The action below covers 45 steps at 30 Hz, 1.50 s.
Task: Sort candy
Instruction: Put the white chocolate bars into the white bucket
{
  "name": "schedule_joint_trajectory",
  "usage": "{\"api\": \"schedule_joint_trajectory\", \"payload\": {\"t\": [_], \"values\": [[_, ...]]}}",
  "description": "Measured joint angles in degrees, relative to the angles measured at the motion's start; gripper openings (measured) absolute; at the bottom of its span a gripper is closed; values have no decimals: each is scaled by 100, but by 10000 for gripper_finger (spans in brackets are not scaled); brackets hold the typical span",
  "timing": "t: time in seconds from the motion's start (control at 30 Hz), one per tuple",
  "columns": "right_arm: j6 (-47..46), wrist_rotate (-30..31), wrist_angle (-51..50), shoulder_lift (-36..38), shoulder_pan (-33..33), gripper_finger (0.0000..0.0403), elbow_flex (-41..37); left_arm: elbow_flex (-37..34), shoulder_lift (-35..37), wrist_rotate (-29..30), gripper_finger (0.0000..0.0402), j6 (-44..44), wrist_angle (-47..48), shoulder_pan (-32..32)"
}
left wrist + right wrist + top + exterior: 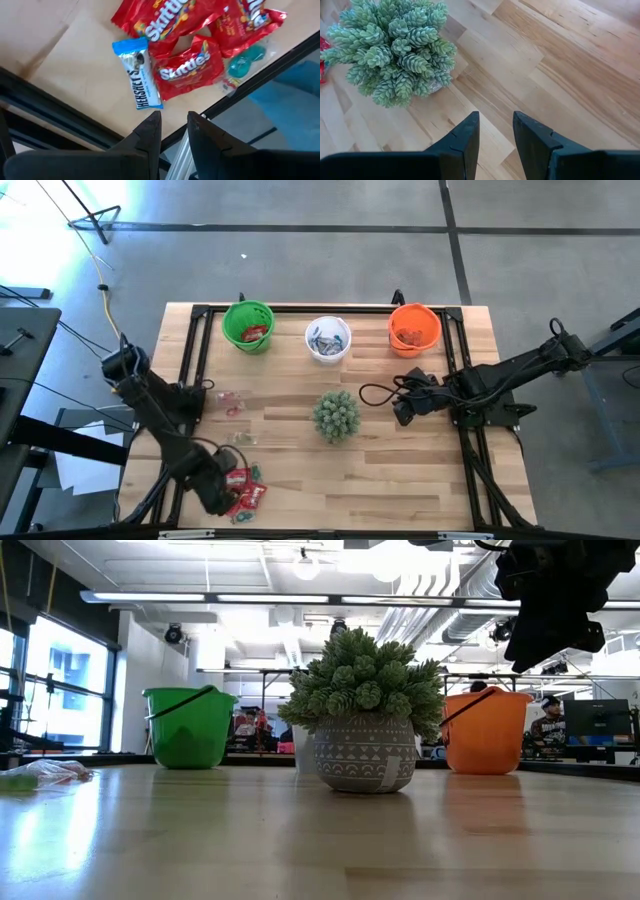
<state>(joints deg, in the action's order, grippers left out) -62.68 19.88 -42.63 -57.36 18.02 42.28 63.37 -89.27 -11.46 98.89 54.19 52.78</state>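
A pile of red candy packs (245, 488) lies at the table's near left corner. The left wrist view shows red Skittles packs (190, 70), a blue-and-white Hershey's bar (140, 75) and a teal sweet (245, 62) flat on the wood. More sweets (232, 402) lie farther up the left side. My left gripper (215, 485) (172, 122) hovers open over the near edge beside the pile, touching nothing. My right gripper (400, 412) (495, 122) is open above bare wood, right of the plant.
A spiky green plant in a grey pot (336, 416) (365, 710) stands mid-table. Green (248, 326), white (328, 340) and orange (414, 328) cups stand in a row along the far edge, each holding sweets. A black frame rail (45, 120) runs along the table edge.
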Motion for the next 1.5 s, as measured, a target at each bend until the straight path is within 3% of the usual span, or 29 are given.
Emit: {"api": "schedule_joint_trajectory", "payload": {"t": [0.37,0.73,0.97,1.2,1.5], "values": [[-480,-163,1,0,0,114,-1,-442,2,756,80,745,-55,696],[-863,-643,1,1,1,114,-2,-1317,2,785,102,221,-1524,772],[-937,-643,4,0,1,114,-2,-1748,-24,777,104,206,-1635,855],[-1080,-643,7,0,0,114,-2,-2309,-24,769,104,436,-3079,881],[-1086,-642,14,0,0,114,-2,-2476,-17,710,90,484,-3064,887]]}}
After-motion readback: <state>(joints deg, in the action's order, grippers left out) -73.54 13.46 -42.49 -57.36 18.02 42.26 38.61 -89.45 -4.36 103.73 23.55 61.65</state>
